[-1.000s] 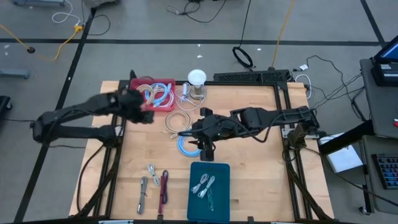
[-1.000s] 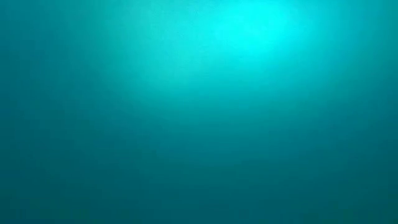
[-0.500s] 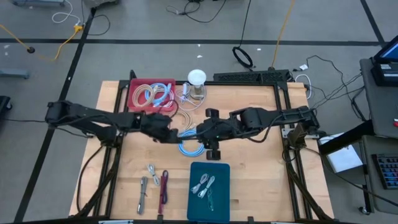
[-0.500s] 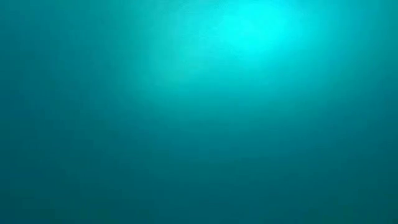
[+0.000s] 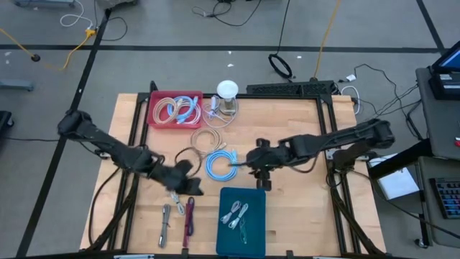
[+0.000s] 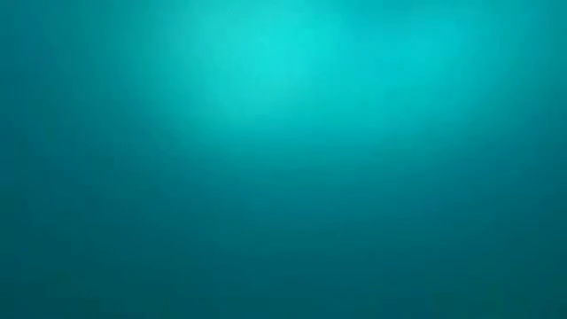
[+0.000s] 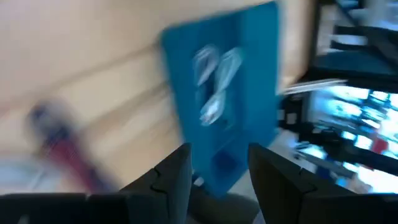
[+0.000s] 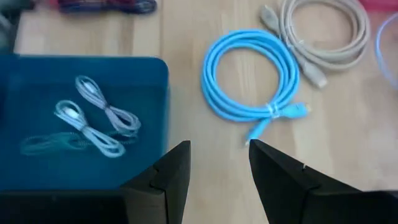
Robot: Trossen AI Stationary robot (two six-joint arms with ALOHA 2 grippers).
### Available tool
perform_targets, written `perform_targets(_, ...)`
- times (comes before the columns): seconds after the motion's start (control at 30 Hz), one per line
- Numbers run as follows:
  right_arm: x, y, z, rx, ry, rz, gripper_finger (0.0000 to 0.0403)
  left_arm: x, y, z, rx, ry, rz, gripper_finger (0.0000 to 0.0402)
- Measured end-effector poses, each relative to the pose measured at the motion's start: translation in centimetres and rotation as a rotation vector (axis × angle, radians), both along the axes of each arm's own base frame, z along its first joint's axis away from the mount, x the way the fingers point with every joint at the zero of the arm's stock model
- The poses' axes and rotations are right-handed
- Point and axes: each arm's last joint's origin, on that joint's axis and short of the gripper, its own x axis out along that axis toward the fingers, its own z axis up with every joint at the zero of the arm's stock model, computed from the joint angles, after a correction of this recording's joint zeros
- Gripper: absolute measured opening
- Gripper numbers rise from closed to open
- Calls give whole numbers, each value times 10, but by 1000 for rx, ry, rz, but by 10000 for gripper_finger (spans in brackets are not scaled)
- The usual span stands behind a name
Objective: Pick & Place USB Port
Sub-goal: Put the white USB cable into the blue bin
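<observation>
blue cable: You have the coiled blue cable [image 8: 252, 74] lying flat on the table [image 5: 295, 208], near the middle, between the beige coil [image 5: 207, 137] and the blue tray [image 5: 255, 198].
its axis: The coil is a slightly stretched ring. Its two loose plug ends leave it on the side facing the right gripper [image 8: 219, 152], and that is the way they point.
right gripper: Its fingers stand spread with nothing between them. It hangs just beside the coil, on the coil's right in the high view, not touching it.
left gripper: The left gripper [image 7: 219, 152] is also spread and empty. It sits low toward the front of the table, close to the maroon cable [image 5: 189, 216] and grey cable [image 5: 165, 217], which lie straight, side by side. Its wrist view looks at the tray, blurred.
tray: White bundled cables [image 5: 236, 214] lie inside it.
change: A second ago your left gripper was up by the red tray [image 5: 154, 119]; it has swung toward the front. Your right gripper was over the blue coil and has drawn back to the right, leaving the coil uncovered, in about the same place.
low view: You get only a flat teal field; nothing can be told from it.
</observation>
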Motion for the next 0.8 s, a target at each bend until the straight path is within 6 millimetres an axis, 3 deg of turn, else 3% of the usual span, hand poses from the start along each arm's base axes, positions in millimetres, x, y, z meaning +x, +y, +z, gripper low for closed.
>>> perform_targets(0.17,-25,-6,3,94,-157,-70,155,-30,-22,-6,-16,373,98,159)
perform_targets(0.33,-42,-6,26,142,-327,-70,155,-42,-37,-23,-27,604,198,159)
perform_targets(0.57,-52,4,52,151,-514,-63,155,-27,-45,-45,-32,669,196,159)
perform_targets(0.8,-53,16,55,154,-549,-15,155,-12,-42,-69,6,763,155,159)
